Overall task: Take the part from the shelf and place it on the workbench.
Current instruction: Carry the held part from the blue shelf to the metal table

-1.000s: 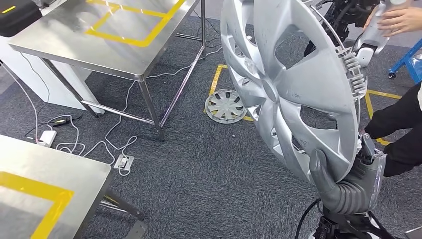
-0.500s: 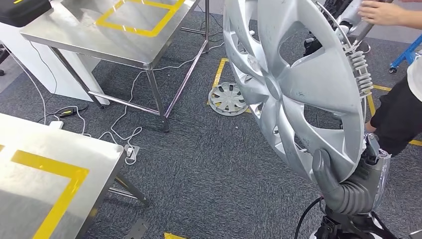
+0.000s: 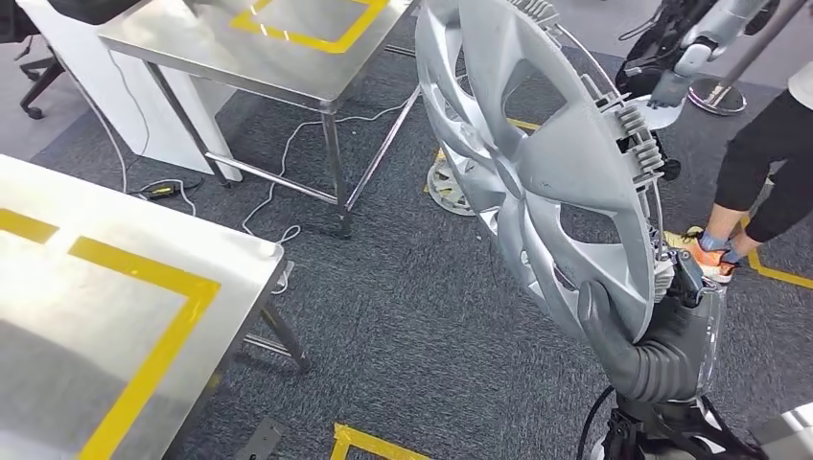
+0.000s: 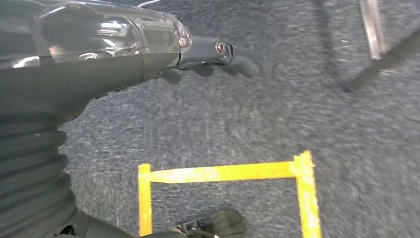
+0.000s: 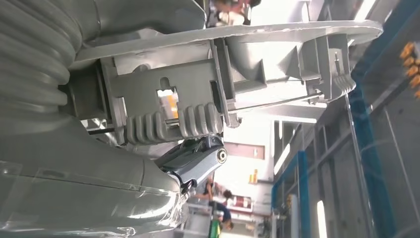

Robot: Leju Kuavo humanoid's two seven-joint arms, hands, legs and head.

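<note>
The part is a large silver wheel cover (image 3: 537, 172), held upright on its edge at the right of the head view. My right hand (image 3: 633, 345) grips its lower rim, the thumb lying on the front face. In the right wrist view the cover's ribbed back clips (image 5: 173, 124) sit against the right hand (image 5: 193, 156). A steel workbench (image 3: 58, 287) marked with yellow tape lies at lower left, well apart from the cover. In the left wrist view my left hand (image 4: 208, 57) hangs over grey carpet and holds nothing, its fingers loosely extended.
A second steel table (image 3: 288, 53) with a yellow tape square stands at the back. Another wheel cover (image 3: 443, 187) lies on the carpet behind the held one. A person's legs (image 3: 767, 163) stand at the right. Cables (image 3: 278, 225) trail across the floor between the tables.
The whole view has swung: the near workbench now takes up more of the lower left and the far table sits further right. The wheel cover stays in my right hand.
</note>
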